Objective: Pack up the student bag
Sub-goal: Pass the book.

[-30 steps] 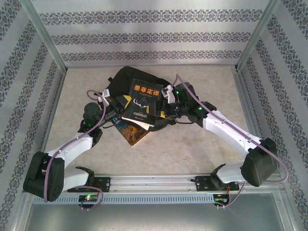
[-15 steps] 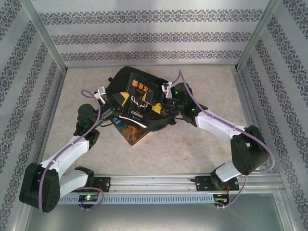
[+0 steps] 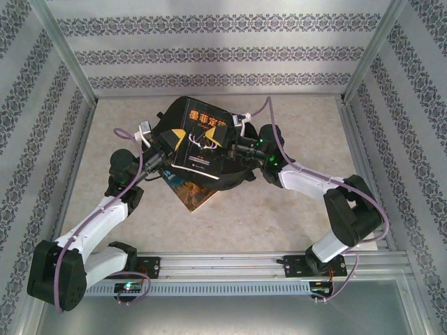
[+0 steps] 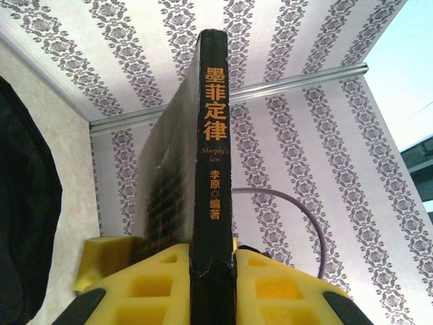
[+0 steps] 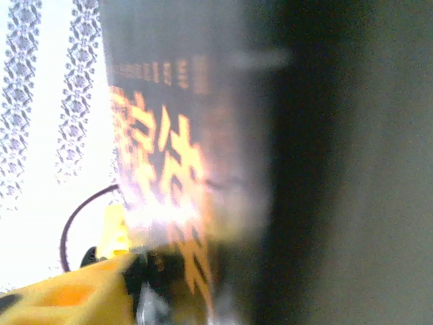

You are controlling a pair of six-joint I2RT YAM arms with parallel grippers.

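The left gripper is closed tightly on the spine of a black paperback book with orange lettering. It holds the book tilted above the large black soft fabric student bag, which lies directly beneath and beyond its yellow pads. The right gripper sits at the book's opposite edge. Its wrist view is too blurred to tell whether its jaws grip anything. The step in hand appears to be feeding this book into the bag. The next move likely calls for lowering it into the opening, whose mouth is hidden. A second, colourful book lies just behind the left gripper, toward the bases.
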